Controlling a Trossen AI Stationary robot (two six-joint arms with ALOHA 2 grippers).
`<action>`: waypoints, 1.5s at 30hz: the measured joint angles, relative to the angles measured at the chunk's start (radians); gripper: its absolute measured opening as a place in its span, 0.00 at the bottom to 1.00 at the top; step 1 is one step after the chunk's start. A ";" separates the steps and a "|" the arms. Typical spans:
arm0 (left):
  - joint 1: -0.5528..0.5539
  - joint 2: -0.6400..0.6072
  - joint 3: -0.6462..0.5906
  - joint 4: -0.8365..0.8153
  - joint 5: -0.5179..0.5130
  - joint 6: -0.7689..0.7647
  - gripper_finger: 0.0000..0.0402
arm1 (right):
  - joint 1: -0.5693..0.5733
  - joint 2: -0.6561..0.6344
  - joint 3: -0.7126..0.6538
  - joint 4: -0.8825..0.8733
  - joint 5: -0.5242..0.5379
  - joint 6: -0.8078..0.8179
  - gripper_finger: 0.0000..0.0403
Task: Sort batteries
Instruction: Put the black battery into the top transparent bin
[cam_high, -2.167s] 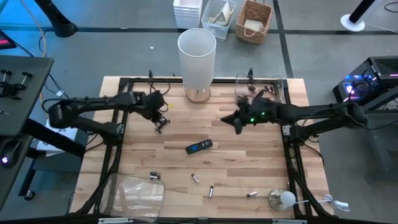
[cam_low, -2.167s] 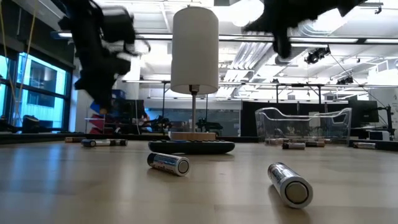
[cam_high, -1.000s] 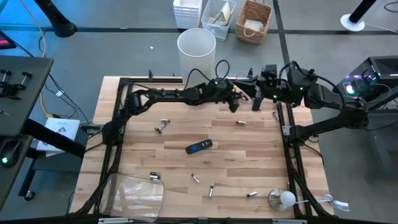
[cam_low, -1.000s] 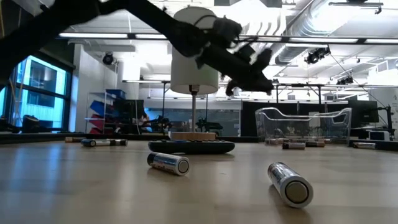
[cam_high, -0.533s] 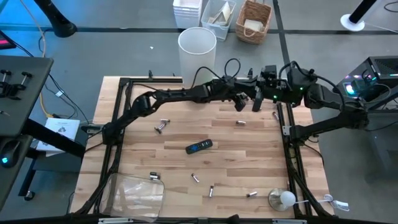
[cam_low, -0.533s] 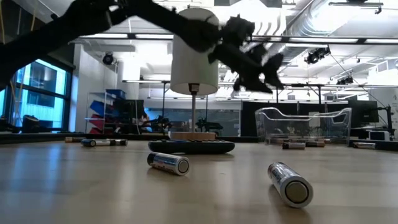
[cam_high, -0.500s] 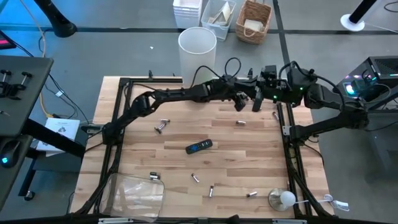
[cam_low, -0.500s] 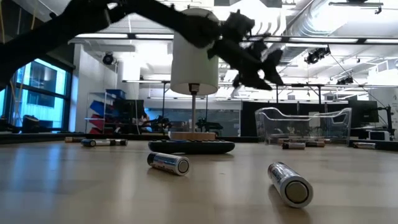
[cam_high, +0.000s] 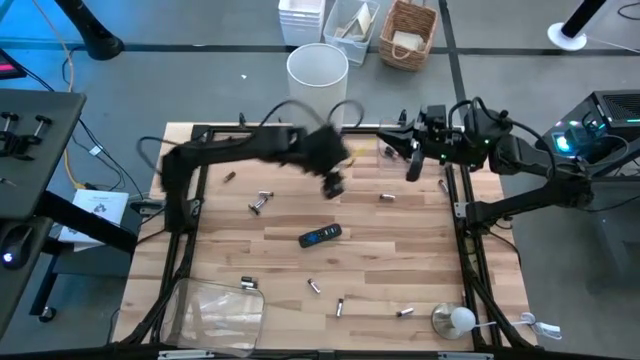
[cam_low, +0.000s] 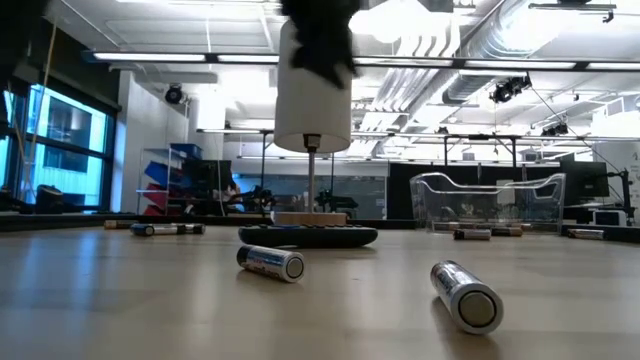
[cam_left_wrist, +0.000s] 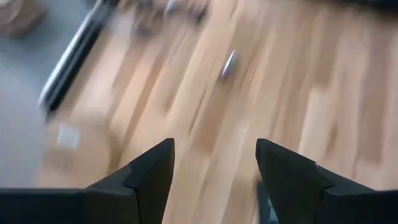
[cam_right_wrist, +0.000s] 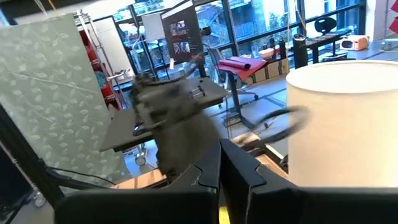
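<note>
Left gripper (cam_high: 333, 184): above the table's (cam_high: 420, 270) far middle, blurred in the high view; left wrist view shows its fingers (cam_left_wrist: 149, 171) spread, nothing between them.

Right gripper (cam_high: 412, 167): at the far right edge, near the clear bin (cam_low: 488, 201). Fingers (cam_right_wrist: 239, 171) pressed together; something yellow, too small to identify, seems to sit at their base.

Batteries: loose on the wood. One (cam_high: 385, 197) right of centre, a pair (cam_high: 260, 203) left of centre, one (cam_high: 229, 177) far left, four (cam_high: 314, 286) along the near side. In the low view, two near ones (cam_low: 270, 262) (cam_low: 466, 296) lie on their sides.

Remote (cam_high: 320, 236): centre of table.

White lamp (cam_high: 317, 72): on the table, just inside the far edge.
</note>
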 joint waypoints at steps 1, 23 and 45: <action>-0.021 -0.061 -0.095 0.008 -0.037 -0.047 0.53 | -0.004 0.000 0.000 0.000 0.000 0.000 0.00; 0.387 -0.472 -1.002 -0.184 -0.161 -0.202 0.48 | -0.063 0.031 0.000 0.080 0.002 0.074 0.00; 0.671 -0.428 -1.115 0.042 -0.060 0.200 0.48 | -0.062 0.123 0.000 0.154 0.001 0.103 0.00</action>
